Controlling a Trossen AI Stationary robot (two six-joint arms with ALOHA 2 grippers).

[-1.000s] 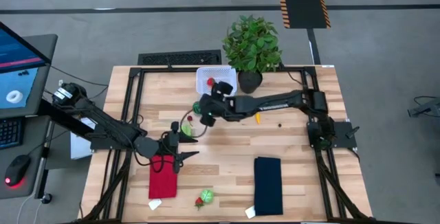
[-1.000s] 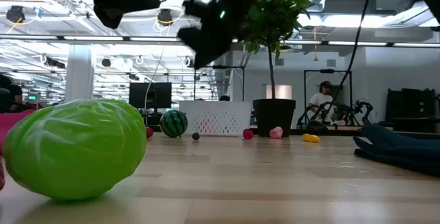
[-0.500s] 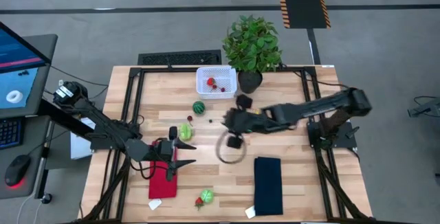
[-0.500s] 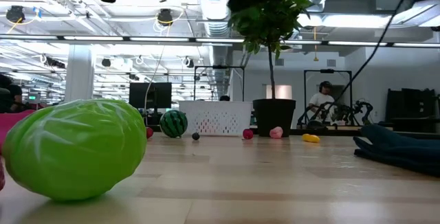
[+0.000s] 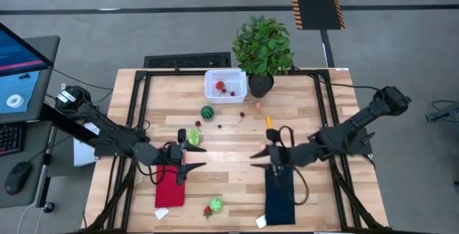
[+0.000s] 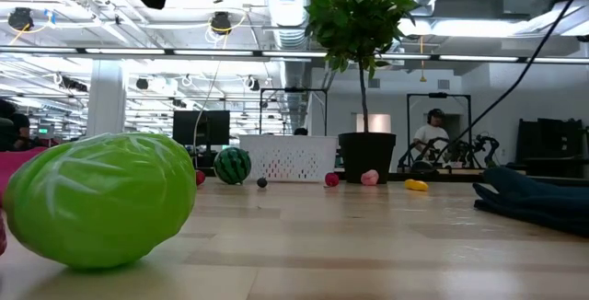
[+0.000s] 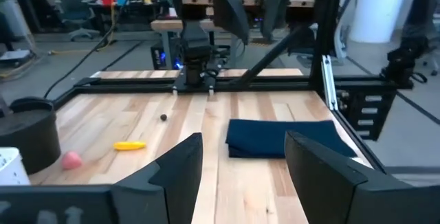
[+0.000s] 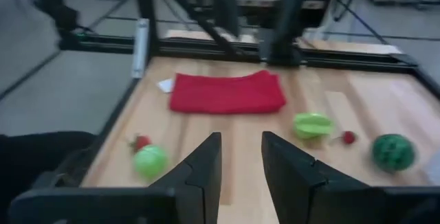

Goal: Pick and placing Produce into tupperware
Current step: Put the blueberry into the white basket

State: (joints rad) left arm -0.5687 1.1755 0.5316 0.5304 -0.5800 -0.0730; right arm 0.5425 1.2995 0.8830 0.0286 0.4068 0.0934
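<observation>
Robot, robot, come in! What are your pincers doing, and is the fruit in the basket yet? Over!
Left pincer and right pincer open, both empty. Three red pieces in white basket; watermelon and yellow piece on table. Nothing in the way.

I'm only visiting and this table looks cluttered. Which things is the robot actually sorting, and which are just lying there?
Part of the job:
basket
watermelon
cabbage
yellow piece
pink piece
green and red piece

Just lying about:
plant
red cloth
dark cloth
</observation>
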